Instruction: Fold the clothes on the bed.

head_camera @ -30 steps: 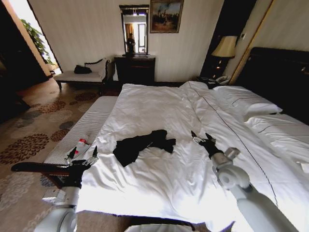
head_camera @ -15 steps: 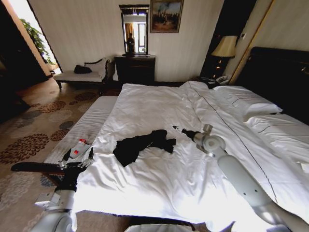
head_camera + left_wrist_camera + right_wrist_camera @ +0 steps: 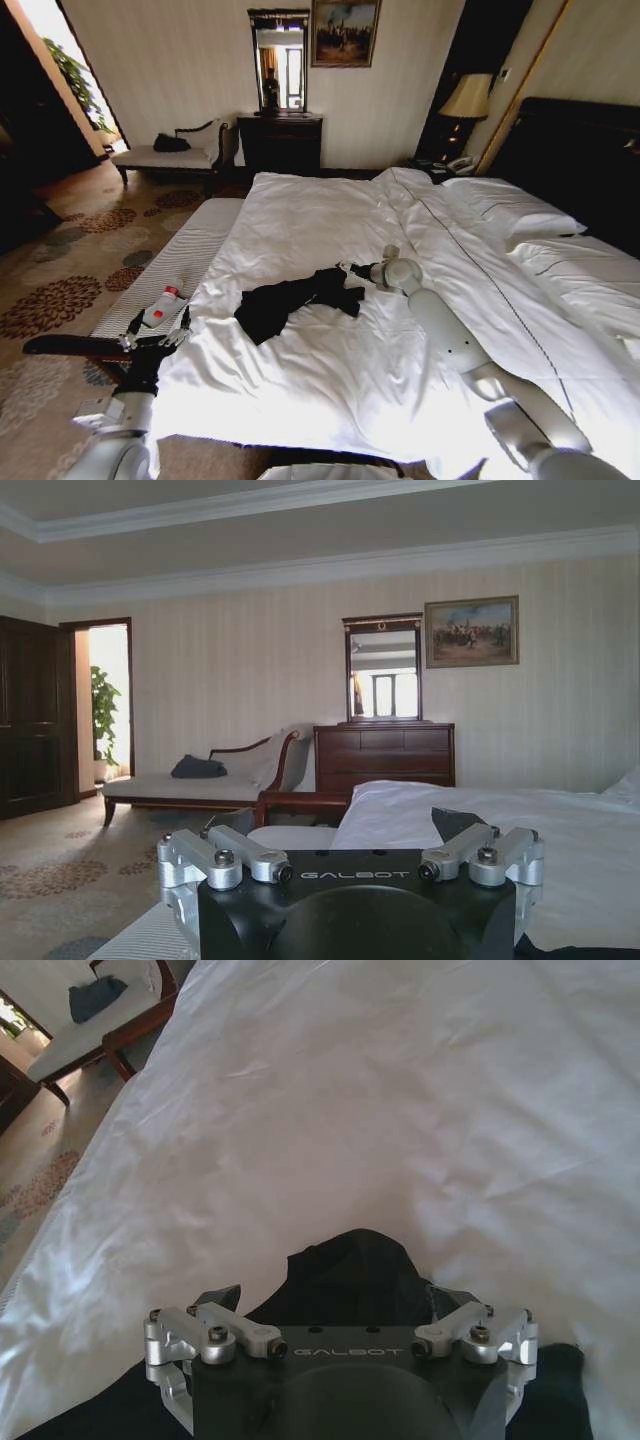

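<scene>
The right claw (image 3: 352, 268) is seen stretched out over the bed (image 3: 330, 220), its tip at the far right end of the crumpled black T-shirt (image 3: 295, 298), just above or touching the cloth; which of the two cannot be told. In the right wrist view the claw (image 3: 335, 1295) is shown with its fingers (image 3: 225, 1295) spread wide apart, and the dark T-shirt (image 3: 345, 1265) lies directly beneath and between them, a rounded fold of it reaching out past the claw onto the white duvet (image 3: 400, 1110). Nothing is gripped. The T-shirt is bunched in a long heap near the middle of the bed, toward its left side, and no lettering can be made out on it. The left claw (image 3: 157, 335) is held low at the bed's near left corner, well apart from the T-shirt, beside a striped bench (image 3: 165, 275) on which a white bottle with a red cap (image 3: 163, 305) lies. In the left wrist view its fingers (image 3: 225, 845) are also seen spread open and empty. White pillows (image 3: 510, 215) rest against the dark headboard (image 3: 580, 160).
</scene>
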`<state>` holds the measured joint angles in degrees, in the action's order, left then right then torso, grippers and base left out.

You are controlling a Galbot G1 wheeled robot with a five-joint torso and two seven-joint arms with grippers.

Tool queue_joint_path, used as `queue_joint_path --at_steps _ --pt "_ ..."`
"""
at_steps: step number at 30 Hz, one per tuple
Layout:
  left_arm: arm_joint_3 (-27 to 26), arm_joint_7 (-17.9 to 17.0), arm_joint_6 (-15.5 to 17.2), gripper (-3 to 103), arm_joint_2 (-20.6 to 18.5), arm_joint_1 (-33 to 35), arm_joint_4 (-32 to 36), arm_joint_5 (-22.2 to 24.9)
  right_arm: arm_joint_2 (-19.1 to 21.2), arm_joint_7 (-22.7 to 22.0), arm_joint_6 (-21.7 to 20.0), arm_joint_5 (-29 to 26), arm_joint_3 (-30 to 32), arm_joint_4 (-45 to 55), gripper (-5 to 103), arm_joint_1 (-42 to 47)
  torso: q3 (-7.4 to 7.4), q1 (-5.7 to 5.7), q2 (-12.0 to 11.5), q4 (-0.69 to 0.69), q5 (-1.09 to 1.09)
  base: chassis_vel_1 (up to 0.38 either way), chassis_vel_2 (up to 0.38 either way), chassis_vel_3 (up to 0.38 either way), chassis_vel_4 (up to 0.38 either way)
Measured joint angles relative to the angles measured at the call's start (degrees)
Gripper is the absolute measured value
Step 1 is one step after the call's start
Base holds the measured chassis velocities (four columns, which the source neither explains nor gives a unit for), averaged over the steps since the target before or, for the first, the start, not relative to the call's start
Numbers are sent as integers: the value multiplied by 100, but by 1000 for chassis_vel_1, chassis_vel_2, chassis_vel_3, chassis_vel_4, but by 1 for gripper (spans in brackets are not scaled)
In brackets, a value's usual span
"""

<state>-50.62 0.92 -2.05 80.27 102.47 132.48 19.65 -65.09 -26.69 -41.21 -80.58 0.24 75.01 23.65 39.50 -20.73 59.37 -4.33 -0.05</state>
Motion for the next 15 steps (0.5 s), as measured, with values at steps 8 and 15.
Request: queue_joint_path --at_steps 8,15 --pt "44 -5 -17 100 73 -30 -29 -65 -258 215 98 610 -151 -712 100 -337 0 0 0 0 1 0 0 0 0" --pt "45 -8 -25 100 76 -64 -74 -75 -279 244 219 860 -157 -967 100 -362 0 1 1 -1 1 0 0 0 0"
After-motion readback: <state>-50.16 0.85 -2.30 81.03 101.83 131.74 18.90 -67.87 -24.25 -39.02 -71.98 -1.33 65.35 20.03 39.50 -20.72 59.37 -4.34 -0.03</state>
